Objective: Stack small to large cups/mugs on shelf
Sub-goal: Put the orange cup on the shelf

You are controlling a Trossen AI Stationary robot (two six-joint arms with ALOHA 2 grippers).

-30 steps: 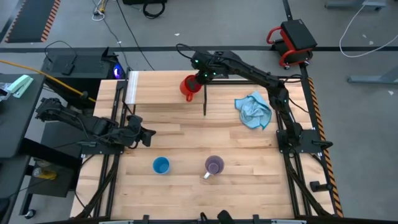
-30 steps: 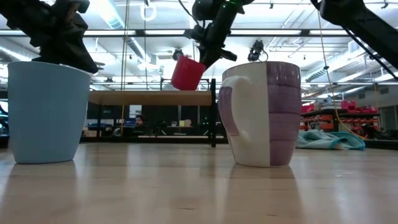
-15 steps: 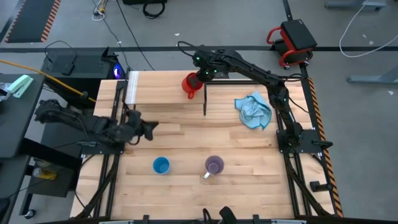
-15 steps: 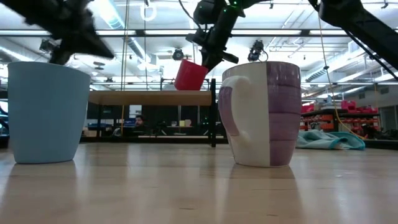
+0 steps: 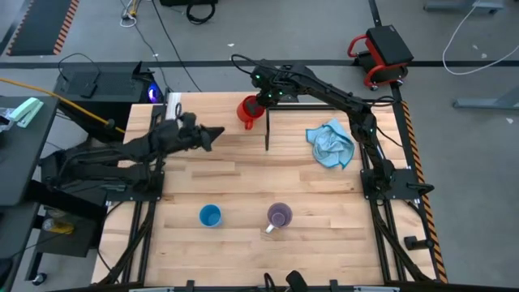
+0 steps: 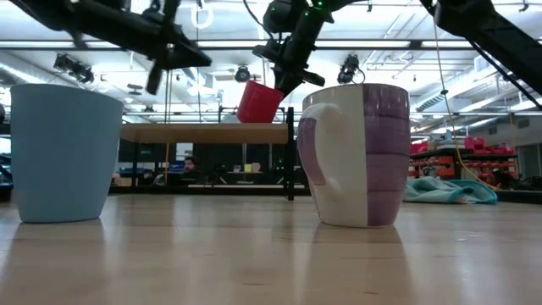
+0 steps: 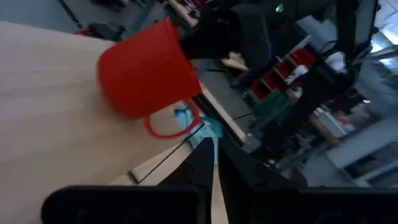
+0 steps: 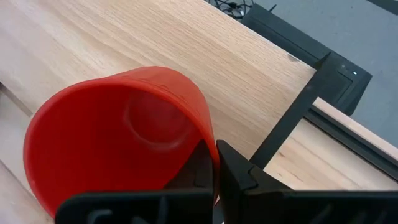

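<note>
the left gripper (image 5: 212,132) reaches over the shelf (image 5: 195,122), fingers pressed together and holding nothing. the blue cup (image 5: 210,216) and purple mug (image 5: 280,216) wait on the tabletop (image 5: 324,219) (none stacked yet). the right gripper (image 5: 261,104) clamps the red mug (image 5: 247,111), tilted above the shelf's right end. only the right wrist view shows fingers pinching its rim (image 8: 205,143).

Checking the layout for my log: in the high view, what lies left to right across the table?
Left tool → red mug, held in the right tool → cloth. Nearer the front edge: blue cup → purple mug.
</note>
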